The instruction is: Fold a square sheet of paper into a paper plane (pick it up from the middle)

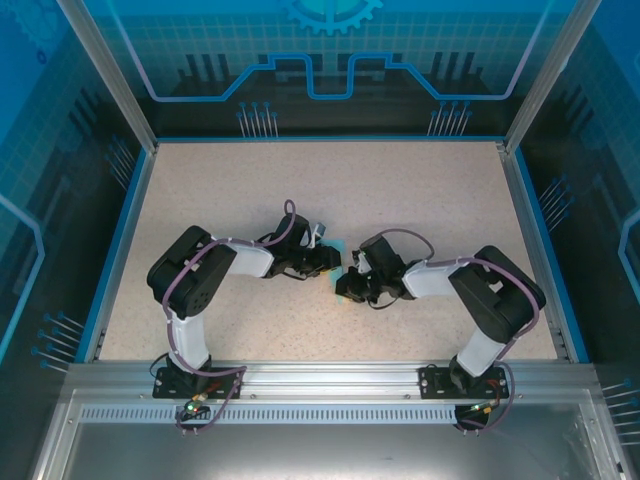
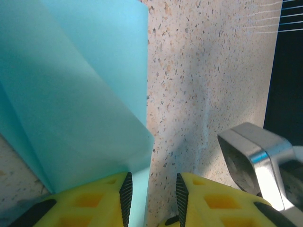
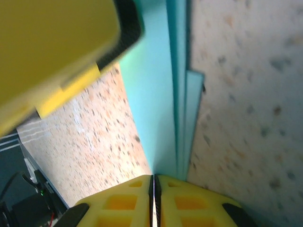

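Yellow fingers [image 2: 94, 203] of my left tool [image 2: 153, 184], nearest the lens: parted, released, speckled worktop [image 2: 208, 85] showing in the gap. Cyan paper sheet [image 2: 80, 109]: folded, sits between my two tools near the worktop's middle; one edge runs down into the left tool's gap, lying against its left pad, not pinched. Silver-grey metal piece [image 2: 253, 156]: lower right of the left wrist view, identity unclear. My right tool [image 3: 154, 182]: clenched, fingers meeting, holding nothing, the sheet's stacked folded layers running under its right finger. From above, both tools sit tip to tip.
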`<control>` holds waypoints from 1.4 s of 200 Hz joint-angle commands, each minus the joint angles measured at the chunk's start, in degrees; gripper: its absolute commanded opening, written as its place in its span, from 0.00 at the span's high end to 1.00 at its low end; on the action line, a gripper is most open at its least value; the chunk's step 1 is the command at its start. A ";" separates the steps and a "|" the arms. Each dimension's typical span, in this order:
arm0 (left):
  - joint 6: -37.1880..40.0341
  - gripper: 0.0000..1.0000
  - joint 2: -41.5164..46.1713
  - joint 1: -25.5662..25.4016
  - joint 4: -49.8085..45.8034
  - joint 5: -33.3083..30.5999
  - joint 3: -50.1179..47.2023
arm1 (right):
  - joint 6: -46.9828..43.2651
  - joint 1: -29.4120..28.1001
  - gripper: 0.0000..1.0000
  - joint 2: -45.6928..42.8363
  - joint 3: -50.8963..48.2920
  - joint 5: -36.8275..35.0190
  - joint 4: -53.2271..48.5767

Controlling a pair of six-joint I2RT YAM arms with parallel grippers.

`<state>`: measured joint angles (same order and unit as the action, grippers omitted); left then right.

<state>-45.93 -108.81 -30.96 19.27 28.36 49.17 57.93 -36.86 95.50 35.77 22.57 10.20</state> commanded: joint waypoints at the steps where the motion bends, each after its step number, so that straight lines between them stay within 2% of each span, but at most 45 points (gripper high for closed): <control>1: 1.81 0.66 -3.08 -0.77 -4.41 -1.29 -0.39 | -2.20 -1.10 0.87 -2.02 -2.78 1.56 -6.55; 34: 1.64 0.66 -3.51 -0.77 -4.16 -1.40 -0.43 | -4.74 -2.75 0.86 -3.86 -2.74 3.58 -9.13; 72: 1.55 0.66 -3.34 -0.76 -3.80 -1.18 -0.80 | -5.21 -2.44 0.86 -10.33 -3.52 -1.31 -13.87; 102: 1.55 0.66 -3.40 -0.75 -3.79 -1.11 -0.74 | -2.38 -1.39 0.82 -14.25 -2.79 -3.56 -9.69; 149: 1.65 0.66 -3.51 -0.75 -4.11 -0.81 -0.37 | 4.58 -1.55 0.82 -6.65 1.16 -2.85 2.23; 186: 1.11 0.66 -3.47 -0.86 -3.56 -0.50 -0.65 | 6.13 -1.54 0.82 -1.25 3.55 -1.56 6.76; 230: 0.67 0.66 -3.33 -1.03 -2.81 -0.52 -1.12 | 4.43 -1.58 0.84 3.23 2.20 -0.77 3.29; 280: -1.03 0.66 -2.41 -1.87 -1.97 -1.11 -2.20 | 0.81 -1.30 0.88 1.83 -3.95 1.57 1.32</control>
<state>-46.39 -108.92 -31.11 19.73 28.38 49.06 61.54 -38.22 97.95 35.86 21.69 16.67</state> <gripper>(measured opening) 0.339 0.123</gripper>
